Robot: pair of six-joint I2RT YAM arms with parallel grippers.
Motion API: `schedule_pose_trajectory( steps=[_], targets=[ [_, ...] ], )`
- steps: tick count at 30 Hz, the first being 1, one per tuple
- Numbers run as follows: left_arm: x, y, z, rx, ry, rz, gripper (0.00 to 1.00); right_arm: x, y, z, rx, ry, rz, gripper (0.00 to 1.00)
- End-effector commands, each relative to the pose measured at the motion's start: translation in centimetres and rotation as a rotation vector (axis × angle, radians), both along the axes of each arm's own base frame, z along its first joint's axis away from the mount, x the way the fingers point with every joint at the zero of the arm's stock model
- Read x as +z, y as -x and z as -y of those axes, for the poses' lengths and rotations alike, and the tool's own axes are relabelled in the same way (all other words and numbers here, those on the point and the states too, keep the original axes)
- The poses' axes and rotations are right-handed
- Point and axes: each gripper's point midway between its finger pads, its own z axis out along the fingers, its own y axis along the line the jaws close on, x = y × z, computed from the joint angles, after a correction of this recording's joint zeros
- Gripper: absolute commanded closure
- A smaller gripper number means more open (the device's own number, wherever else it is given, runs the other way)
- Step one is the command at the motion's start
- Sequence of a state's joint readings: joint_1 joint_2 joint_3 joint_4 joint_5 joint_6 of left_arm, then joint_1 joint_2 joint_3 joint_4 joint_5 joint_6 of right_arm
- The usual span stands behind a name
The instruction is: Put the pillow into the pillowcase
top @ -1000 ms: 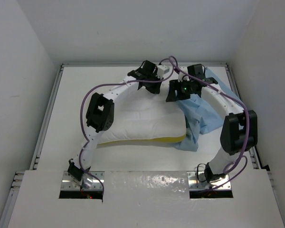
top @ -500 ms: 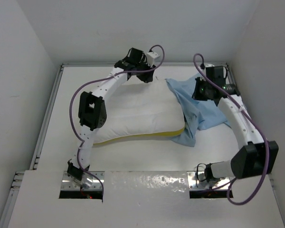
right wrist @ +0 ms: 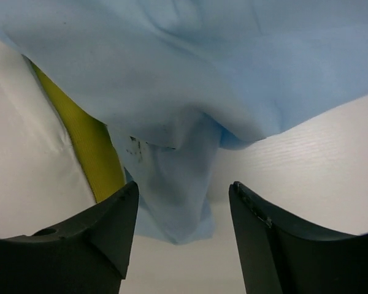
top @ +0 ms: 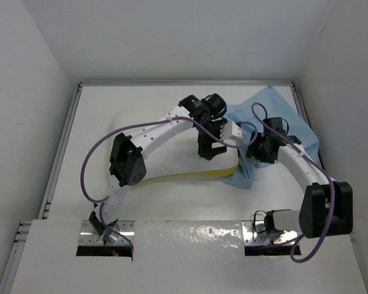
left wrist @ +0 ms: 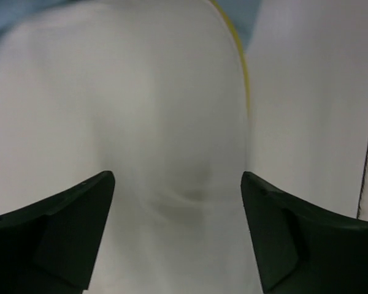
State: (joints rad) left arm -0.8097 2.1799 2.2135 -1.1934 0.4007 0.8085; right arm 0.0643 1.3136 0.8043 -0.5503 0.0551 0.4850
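The white pillow (top: 168, 153) with its yellow side band (top: 184, 176) lies across the middle of the table. My left gripper (top: 210, 150) hangs open over its right end; in the left wrist view the gripper (left wrist: 178, 180) has only blurred white pillow (left wrist: 159, 110) below it. The light blue pillowcase (top: 291, 119) lies rumpled to the right, overlapping the pillow's right end. My right gripper (top: 253, 153) is open beside that end. In the right wrist view a loose corner of the pillowcase (right wrist: 178, 177) hangs between the open jaws of the gripper (right wrist: 184, 187), beside the yellow band (right wrist: 92, 147).
The white table (top: 92, 153) has a raised rail on the left (top: 60, 153) and walls close behind and on both sides. Purple cables (top: 98, 153) loop off both arms. The left arm reaches across the pillow.
My left gripper swung from the pillow's far edge to its right end and opened. My right gripper came in from the far right to the pillowcase's near corner, still open. The pillowcase now lies flatter.
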Motion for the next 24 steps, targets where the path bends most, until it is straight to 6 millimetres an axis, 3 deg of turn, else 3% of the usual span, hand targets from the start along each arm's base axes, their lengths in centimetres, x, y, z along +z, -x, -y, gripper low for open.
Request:
schedule_pose_trajectory(
  steps=[1,5,6,9,11,13,14,15,16,18,20,21,24],
  targets=[
    [-2.1,2.1,-3.5,-0.053,-0.12,-0.09,0.12,0.2,-1.4,-1.4,-0.005,-0.079,0.097,0.4],
    [-4.0,4.2,-3.4,-0.073,-0.166,-0.137,0.06,-1.4,-0.6,-2.4,0.021,-0.132,0.065,0.38],
    [-5.4,4.6,-3.6,-0.067,-0.187,-0.152,0.04,-1.8,-0.3,-2.6,0.023,-0.141,0.051,0.38],
    [-8.8,4.4,-4.1,0.008,-0.225,-0.158,0.03,-2.7,0.1,-2.8,0.017,-0.159,0.019,0.39],
    [-10.8,3.7,-4.5,0.108,-0.255,-0.144,0.03,-3.2,0.3,-2.8,0.015,-0.158,0.014,0.45],
    [-13.0,2.5,-4.1,0.18,-0.24,-0.102,0.16,-3.4,-0.1,-2.5,0.009,-0.138,0.03,0.75],
    [-13.6,1.9,-4.2,0.243,-0.251,-0.087,0.28,-3.4,-0.3,-2.3,0.008,-0.13,0.031,0.89],
    [-13.9,1.2,-3.6,0.272,-0.235,-0.07,0.55,-2.9,-0.7,-2.3,0.01,-0.124,0.042,0.99],
    [-13.9,0.8,-3.3,0.291,-0.227,-0.069,0.66,-2.7,-0.8,-2.3,0.015,-0.12,0.041,1.0],
    [-12.8,-0.2,-2.0,0.332,-0.192,-0.071,1.0,-1.5,-1.4,-2.9,0.047,-0.136,0.064,1.0],
    [-10.8,-1.5,-0.6,0.363,-0.124,-0.062,1.0,-0.6,-0.9,-3.7,0.101,-0.119,0.064,1.0],
    [-10.1,-1.9,-0.1,0.371,-0.101,-0.058,1.0,0.8,-1.1,-4.2,0.131,-0.116,0.1,1.0],
    [-8.0,-3.2,1.1,0.389,-0.039,-0.037,1.0,3.0,0.3,-7.8,0.317,-0.127,0.124,1.0]
  ],
)
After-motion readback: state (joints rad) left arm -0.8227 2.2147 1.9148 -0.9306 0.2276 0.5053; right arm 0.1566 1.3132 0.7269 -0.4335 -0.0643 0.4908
